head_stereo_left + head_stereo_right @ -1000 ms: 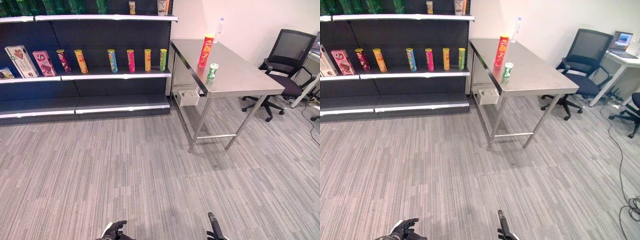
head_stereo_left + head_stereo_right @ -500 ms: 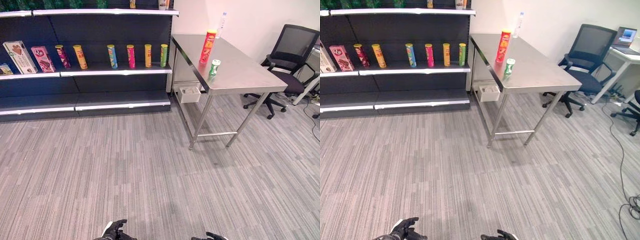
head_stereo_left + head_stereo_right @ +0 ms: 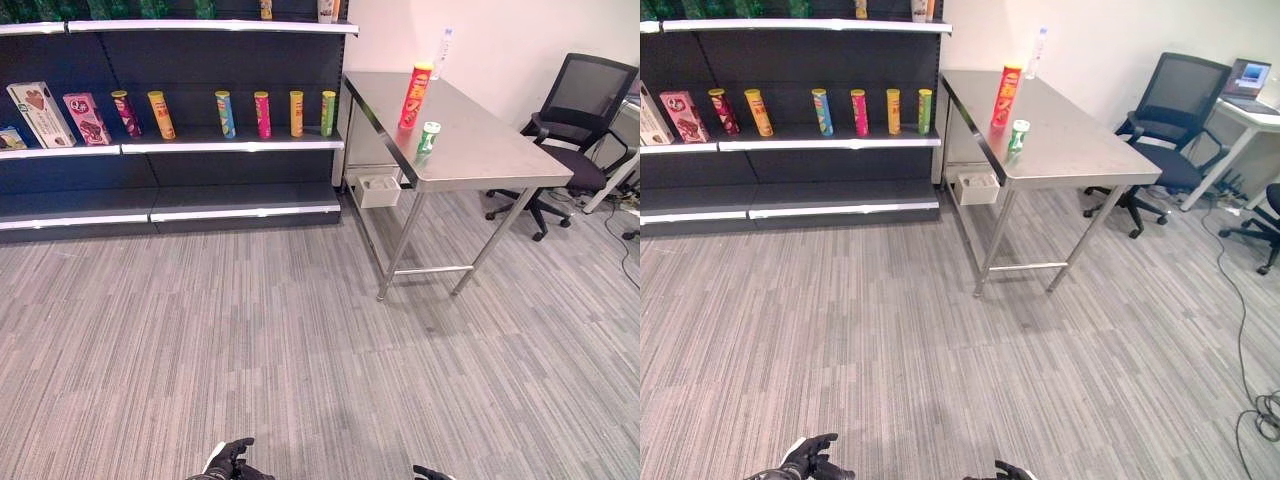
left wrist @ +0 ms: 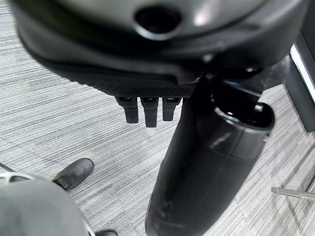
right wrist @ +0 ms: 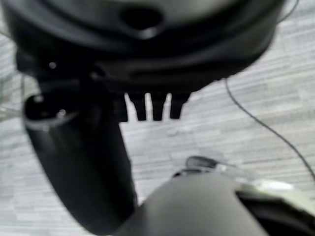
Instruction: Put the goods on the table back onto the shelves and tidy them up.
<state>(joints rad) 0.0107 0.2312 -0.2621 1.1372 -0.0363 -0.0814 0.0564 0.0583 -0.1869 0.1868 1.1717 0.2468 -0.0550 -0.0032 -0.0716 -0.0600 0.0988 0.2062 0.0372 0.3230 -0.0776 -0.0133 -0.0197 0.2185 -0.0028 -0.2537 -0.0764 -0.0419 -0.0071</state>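
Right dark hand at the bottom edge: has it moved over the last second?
Hardly. The right hand is at the bottom edge, away from the steel table; one second ago it was in nearly the same place over the carpet.

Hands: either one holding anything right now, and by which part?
Nothing is held. The left hand and right hand hang over bare carpet with nothing between their fingers. The red can and green can stand on the table.

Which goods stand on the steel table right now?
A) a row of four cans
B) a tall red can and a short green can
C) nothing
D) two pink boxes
B: the tall red can and the short green can stand upright on the steel table, apart from each other.
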